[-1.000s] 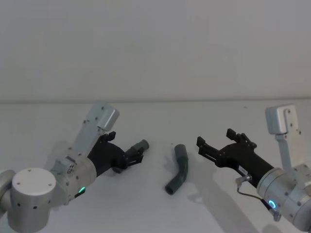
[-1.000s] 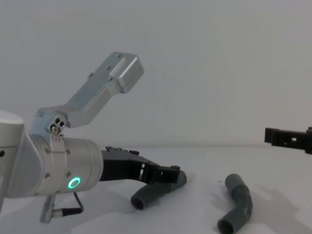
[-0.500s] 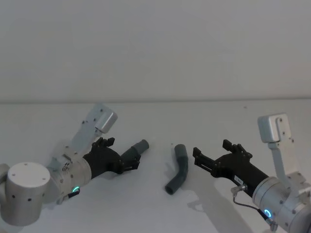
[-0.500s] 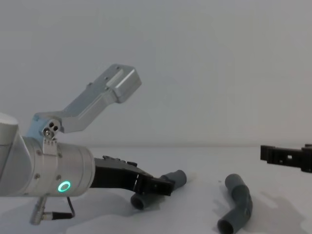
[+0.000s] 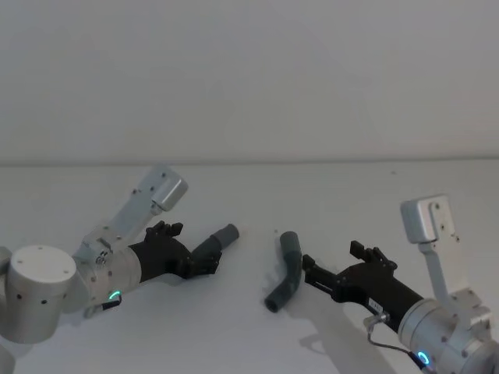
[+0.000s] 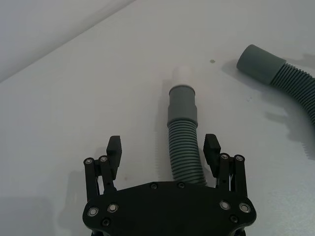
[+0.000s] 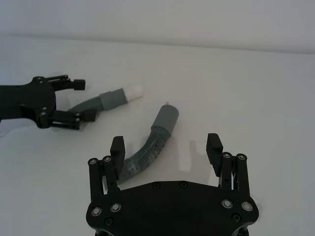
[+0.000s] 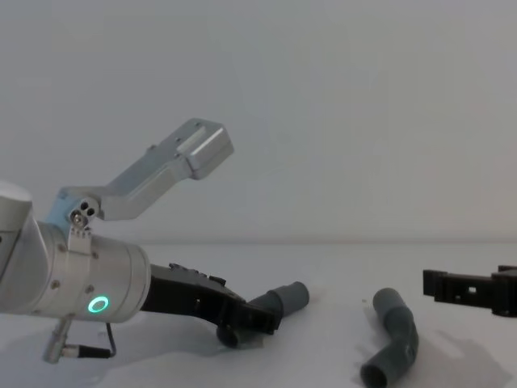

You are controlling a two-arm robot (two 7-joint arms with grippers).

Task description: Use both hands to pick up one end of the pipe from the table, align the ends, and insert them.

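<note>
Grey ribbed piece (image 6: 184, 147) lies on the table (image 6: 74, 98) between the spread fingers of the left gripper (image 6: 163, 145), white spigot (image 6: 182, 74) ahead. Elbow piece (image 7: 147, 150) sits just ahead of the right gripper (image 7: 165, 143), fingers likewise apart. Step: pre-grasp; next, likely, close left, advance right, then lift.

The bench (image 5: 351, 195) is lit softly and evenly from above and is rendered bright and matte. Faint, soft-edged shadows are cast on it beside the collared pipe piece (image 5: 214, 243), the bent pipe piece (image 5: 287, 273) and the right hand (image 5: 330, 255). A green ring light (image 8: 98, 305) is seen glowing on the left arm.
</note>
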